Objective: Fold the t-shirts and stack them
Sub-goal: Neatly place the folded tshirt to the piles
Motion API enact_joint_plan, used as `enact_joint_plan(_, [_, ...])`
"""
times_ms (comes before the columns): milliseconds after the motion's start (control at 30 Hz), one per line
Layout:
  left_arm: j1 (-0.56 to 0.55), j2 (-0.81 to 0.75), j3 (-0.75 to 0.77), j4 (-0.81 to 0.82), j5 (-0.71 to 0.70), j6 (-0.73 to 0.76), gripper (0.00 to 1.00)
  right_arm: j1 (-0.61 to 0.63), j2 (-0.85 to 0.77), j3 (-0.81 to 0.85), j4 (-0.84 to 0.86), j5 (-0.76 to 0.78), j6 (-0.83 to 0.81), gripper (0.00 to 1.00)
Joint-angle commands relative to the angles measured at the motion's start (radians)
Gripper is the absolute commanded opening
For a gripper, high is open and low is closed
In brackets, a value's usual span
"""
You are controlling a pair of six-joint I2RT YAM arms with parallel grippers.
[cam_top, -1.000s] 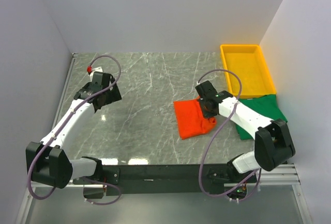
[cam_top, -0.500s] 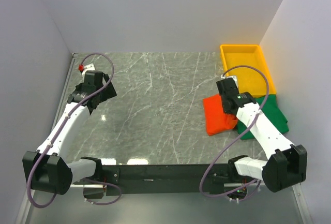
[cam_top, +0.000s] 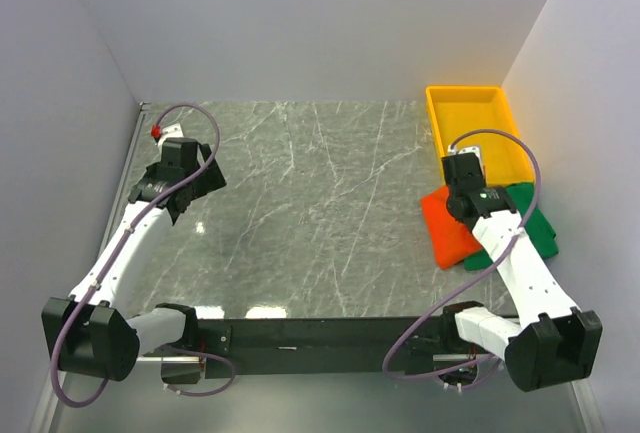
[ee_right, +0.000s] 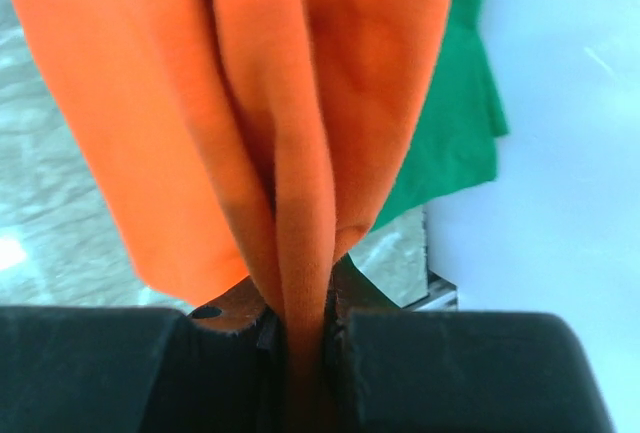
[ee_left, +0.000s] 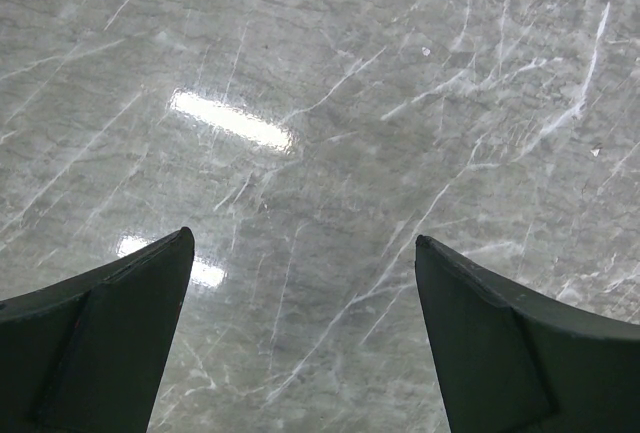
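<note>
Orange-red t-shirt (cam_top: 447, 235), folded into a compact bundle, is gripped by the right end effector (ee_right: 300, 325), whose fingers are clamped on a thick pinch of its layers, probably so the fold holds together while it is carried. It is at the right side of the tabletop (cam_top: 300, 203), its right edge overlapping the dark green t-shirt (cam_top: 540, 228), which lies flat by the right wall just near of the yellow tray (cam_top: 438, 123). That position suits stacking, though the bundle looks not yet squarely on top. The left end effector (ee_left: 302, 253) is spread wide and holds nothing, over bare marble at the far left, well out of the way.
</note>
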Motion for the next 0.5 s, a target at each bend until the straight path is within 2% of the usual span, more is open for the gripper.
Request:
enact_joint_plan(0, [0.004,-0.035,-0.003,0.034,0.019,0.005,0.97,-0.066,-0.048,0.017,0.058,0.017,-0.072,0.00])
enact_joint_plan(467, [0.006,-0.041,-0.011,0.037,0.038,0.003,0.96,-0.359,-0.001,0.049,0.207,-0.086,-0.166,0.00])
